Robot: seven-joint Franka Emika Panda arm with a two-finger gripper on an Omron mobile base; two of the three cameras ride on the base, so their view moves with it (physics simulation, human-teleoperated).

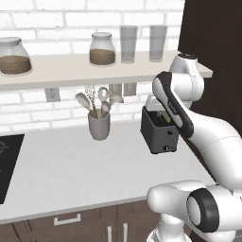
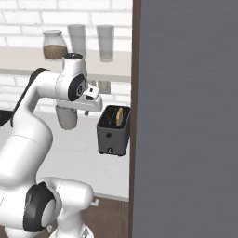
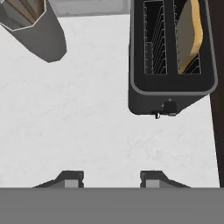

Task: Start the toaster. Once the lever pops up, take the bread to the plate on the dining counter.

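The dark grey toaster (image 3: 170,94) stands on the white worktop (image 3: 87,122) against the brick wall, at its right end next to a tall cabinet. The bread (image 3: 192,35), a tan slice, stands in the right slot; the left slot is empty. The toaster's lever (image 3: 169,106) and a tiny pale knob sit on its near face. My gripper (image 3: 111,177) hovers above the worktop, short of the toaster and to its left, open with nothing between its fingertips (image 3: 72,177). The toaster (image 1: 158,132) (image 2: 113,132) shows the bread (image 2: 122,116) poking up. The plate and the dining counter are out of view.
A grey utensil holder (image 1: 99,125) (image 3: 37,30) with spoons stands left of the toaster. A shelf (image 1: 71,71) above carries jars and glasses. A black cooktop (image 1: 7,160) lies at the far left. The tall dark cabinet (image 2: 186,116) closes off the right side.
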